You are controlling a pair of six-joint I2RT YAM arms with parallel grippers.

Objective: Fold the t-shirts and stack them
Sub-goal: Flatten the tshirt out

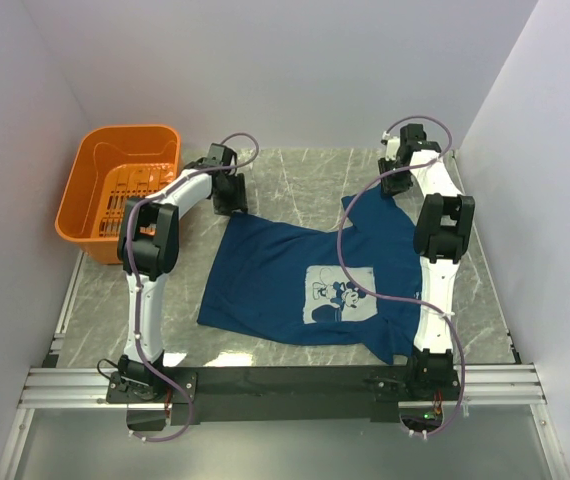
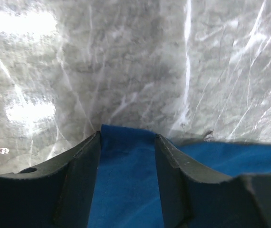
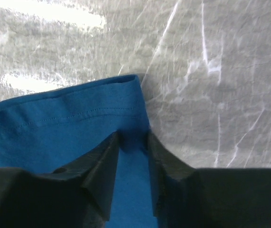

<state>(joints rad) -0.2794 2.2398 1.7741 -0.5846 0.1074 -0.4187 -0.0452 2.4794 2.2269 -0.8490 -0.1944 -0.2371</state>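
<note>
The dark blue t-shirt (image 1: 305, 275) lies spread flat on the marble table (image 1: 295, 175), its white cartoon print facing up. My left gripper (image 1: 231, 203) is down at the shirt's far left corner. In the left wrist view its jaws (image 2: 127, 135) stand apart, and the shirt's cloth (image 2: 126, 180) lies between them. My right gripper (image 1: 395, 186) is down at the far right corner. In the right wrist view its jaws (image 3: 133, 137) stand narrowly apart astride the hemmed edge of the shirt (image 3: 64, 123).
An orange plastic basket (image 1: 135, 132) stands at the table's far left, next to the left arm. White walls close in the back and both sides. A black rail (image 1: 285, 385) with the arm bases runs along the near edge.
</note>
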